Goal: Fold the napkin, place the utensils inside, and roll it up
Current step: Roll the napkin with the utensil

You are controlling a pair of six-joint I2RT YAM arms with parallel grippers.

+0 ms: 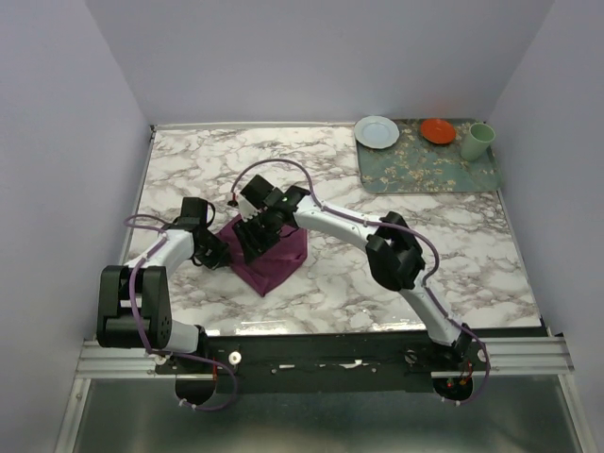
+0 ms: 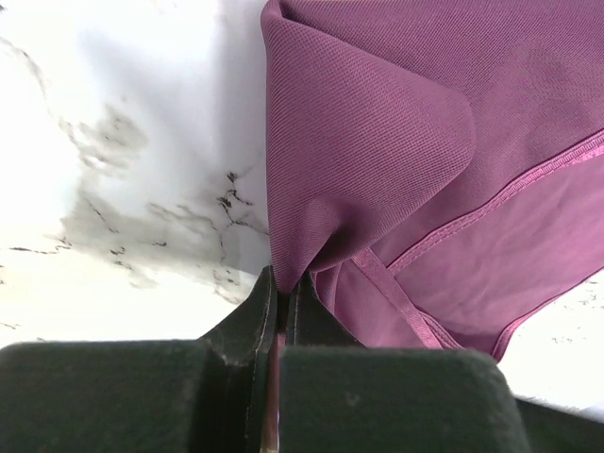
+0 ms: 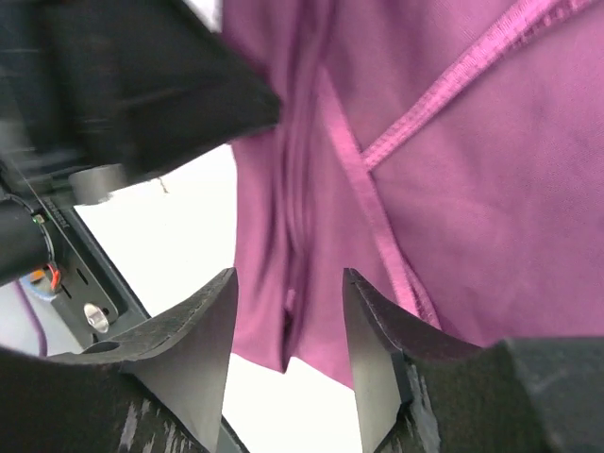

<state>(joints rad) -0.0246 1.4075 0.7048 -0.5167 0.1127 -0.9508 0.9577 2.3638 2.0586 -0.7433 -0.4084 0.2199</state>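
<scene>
The plum-purple napkin (image 1: 283,262) lies crumpled and partly folded on the marble table, left of centre. My left gripper (image 2: 283,279) is shut on a pinched fold at the napkin's (image 2: 406,142) edge; in the top view it (image 1: 217,251) sits at the cloth's left side. My right gripper (image 3: 289,283) stands open just above the napkin (image 3: 453,170), a bunched ridge of cloth lying between its fingers without being clamped. From above, the right gripper (image 1: 253,245) hangs over the cloth's upper left part, close to the left one. The utensils are out of view.
A green floral mat (image 1: 429,165) lies at the back right with a pale blue plate (image 1: 377,131), an orange-red dish (image 1: 438,130) and a green cup (image 1: 477,142). The marble table (image 1: 425,245) is walled on three sides.
</scene>
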